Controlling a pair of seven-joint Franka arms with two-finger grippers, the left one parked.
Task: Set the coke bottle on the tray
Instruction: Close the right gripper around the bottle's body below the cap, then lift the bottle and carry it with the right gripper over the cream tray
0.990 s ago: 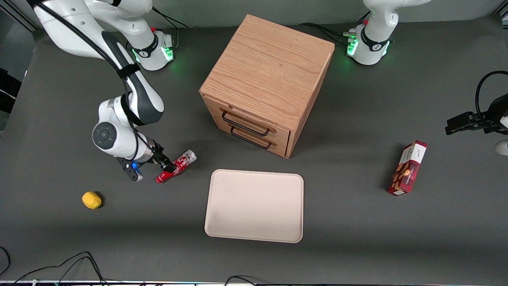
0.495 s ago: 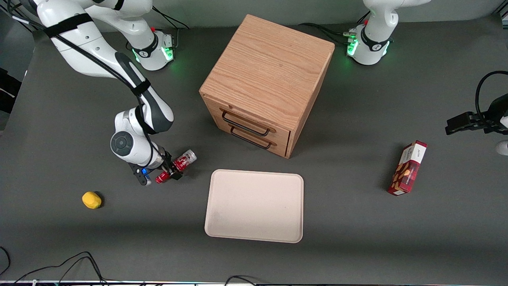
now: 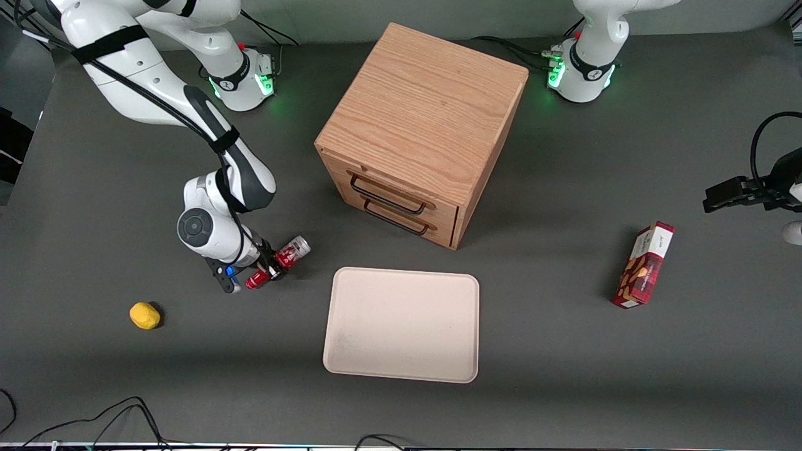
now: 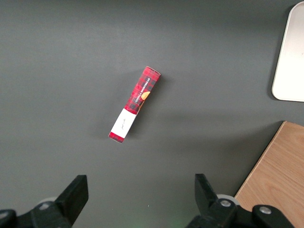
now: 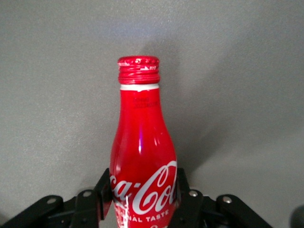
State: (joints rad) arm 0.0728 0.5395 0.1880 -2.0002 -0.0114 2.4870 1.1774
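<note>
Glossy coke bottle [image 5: 142, 156]; matt tray [image 3: 401, 326]; grained-wood cabinet [image 3: 420, 119].

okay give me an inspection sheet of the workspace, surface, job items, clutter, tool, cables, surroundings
Surface: dark grey table, flat.
Job's things: coke bottle lying on the table, apart from the pale beige tray, which holds nothing.
Clutter: wooden drawer cabinet, two drawers shut; red snack box toward the parked arm's end; small yellow fruit toward the working arm's end.
Tool: right arm's tool low at the table, fingers on both sides of the bottle body.
Cables: black loops at the table edge nearest the camera.
Surroundings: plain grey wall behind the table, dark object off its left edge.
</note>
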